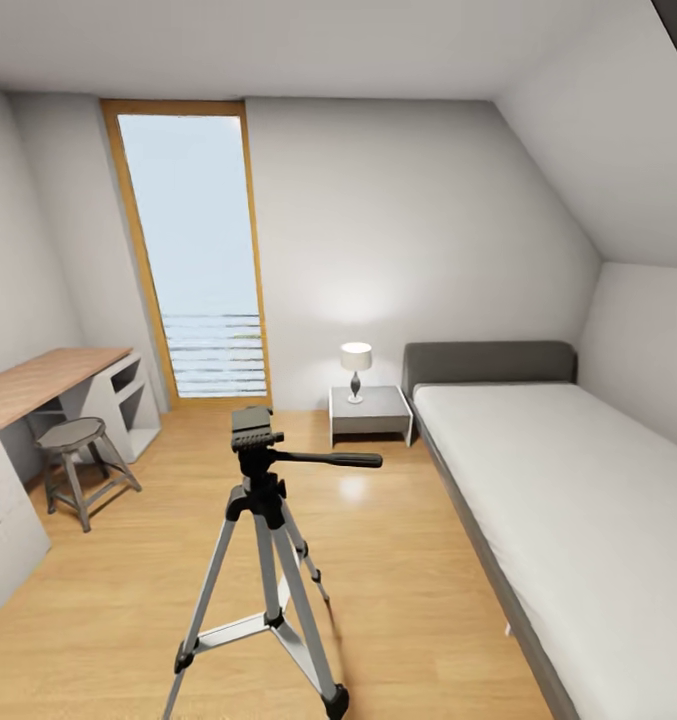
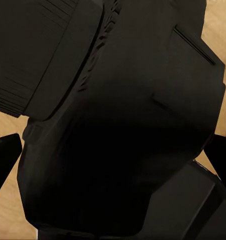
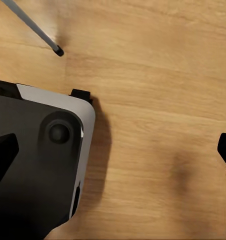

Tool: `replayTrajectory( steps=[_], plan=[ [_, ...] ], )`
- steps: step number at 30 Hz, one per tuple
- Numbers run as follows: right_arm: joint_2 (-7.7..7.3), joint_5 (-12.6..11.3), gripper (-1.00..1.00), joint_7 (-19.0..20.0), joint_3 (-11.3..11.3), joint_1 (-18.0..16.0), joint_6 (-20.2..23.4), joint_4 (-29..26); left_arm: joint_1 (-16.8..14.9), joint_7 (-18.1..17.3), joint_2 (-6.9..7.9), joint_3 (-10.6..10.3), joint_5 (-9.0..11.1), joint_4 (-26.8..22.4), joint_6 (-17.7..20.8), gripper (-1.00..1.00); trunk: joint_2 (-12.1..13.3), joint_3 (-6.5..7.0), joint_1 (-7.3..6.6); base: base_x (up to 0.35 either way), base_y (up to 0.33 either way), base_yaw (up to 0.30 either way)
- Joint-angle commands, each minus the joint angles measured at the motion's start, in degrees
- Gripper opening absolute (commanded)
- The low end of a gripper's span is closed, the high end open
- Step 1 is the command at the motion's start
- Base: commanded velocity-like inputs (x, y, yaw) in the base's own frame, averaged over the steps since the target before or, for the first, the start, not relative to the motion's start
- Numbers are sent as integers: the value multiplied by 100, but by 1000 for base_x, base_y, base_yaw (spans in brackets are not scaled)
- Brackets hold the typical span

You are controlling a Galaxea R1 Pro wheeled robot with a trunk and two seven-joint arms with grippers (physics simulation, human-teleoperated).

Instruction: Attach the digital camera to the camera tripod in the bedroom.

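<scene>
The camera tripod (image 1: 268, 560) is seen standing upright on the bedroom floor (image 1: 408, 560), directly ahead, its mounting head bare and its pan handle (image 1: 328, 459) extended sideways. The right end effector (image 3: 113, 150) is held wide over the floor with nothing between its fingertips. For the left end effector, the state cannot be told; a dark body is pressed close before its camera. The digital camera cannot be identified with certainty.

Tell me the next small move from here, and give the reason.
Probably lift the left arm toward the camera tripod. The tripod stands just ahead on the wood floor with its black head bare, nothing mounted. The left wrist view shows a large black body close up, possibly the camera, though I cannot confirm it.
</scene>
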Motion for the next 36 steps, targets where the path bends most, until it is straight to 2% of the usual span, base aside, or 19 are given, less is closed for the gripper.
replayTrajectory(
  steps=[1, 24, 36],
  plan=[
    [-1, 21, 100, 7, 41, -5, -35, 16, -3, 14, -2, -31, 49, 4, -7, -100, -4, -2, 2, -1, -1, 257],
    [-2, 21, 100, 7, 42, -5, -37, 16, -3, 7, -7, -37, 30, 4, -7, -100, -4, -2, 2, -1, 0, 268],
    [-6, 21, 100, 7, 42, -5, -37, 16, -3, 9, -8, -37, 25, 4, -7, -100, -4, -2, 2, -143, 0, 270]
  ],
)
